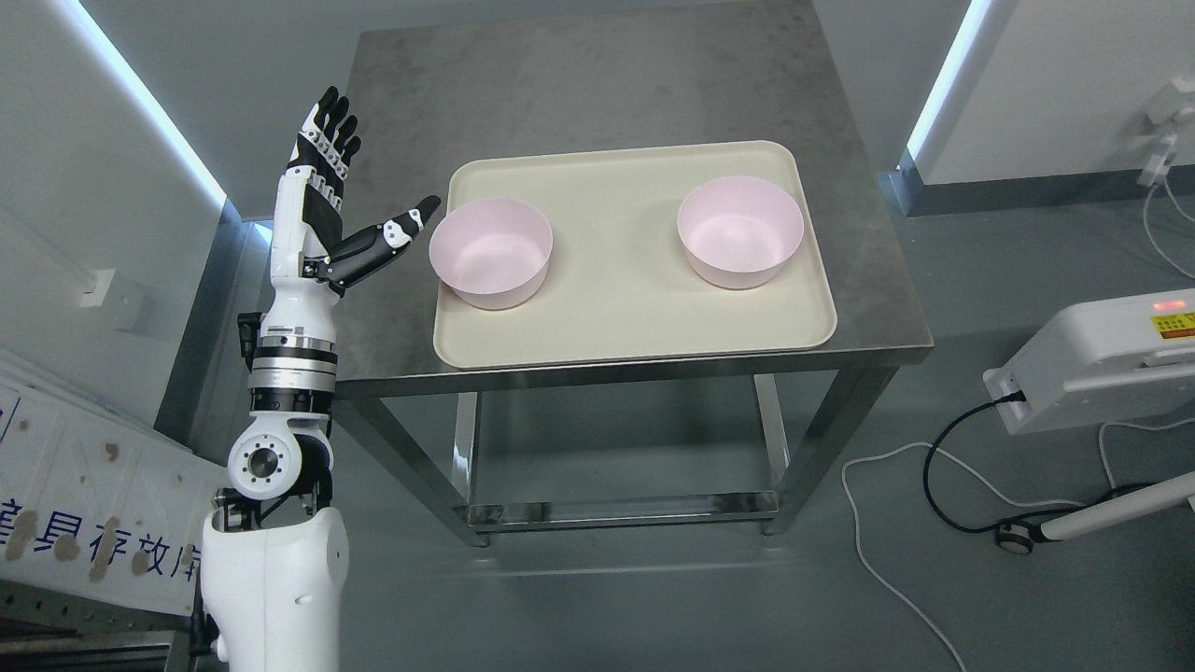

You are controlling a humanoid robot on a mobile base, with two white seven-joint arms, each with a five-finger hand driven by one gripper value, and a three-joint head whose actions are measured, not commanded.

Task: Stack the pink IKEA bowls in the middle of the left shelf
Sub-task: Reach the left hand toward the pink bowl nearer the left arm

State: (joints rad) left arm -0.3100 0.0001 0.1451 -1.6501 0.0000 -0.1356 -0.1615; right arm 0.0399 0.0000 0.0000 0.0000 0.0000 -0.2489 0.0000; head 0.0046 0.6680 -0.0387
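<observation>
Left hand (pixel 329 201) spread wide (holding nothing) — just beside the tray's (pixel 635 322) left-edge bowl (pixel 490 252).

A steel table (pixel 597 84) carries a cream tray (pixel 635 322).

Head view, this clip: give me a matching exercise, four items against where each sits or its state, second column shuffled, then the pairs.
Column one:
1. left bowl
2. right bowl
3. tray
4. left hand

Column two:
A. flat on the steel table, carrying both bowls
B. open, fingers raised, thumb pointing toward the nearest bowl
C. on the tray's right half, upright and empty
D. on the tray's left half, nearest the thumb

Pairs: 1-D, 2-C, 3-A, 4-B
</observation>
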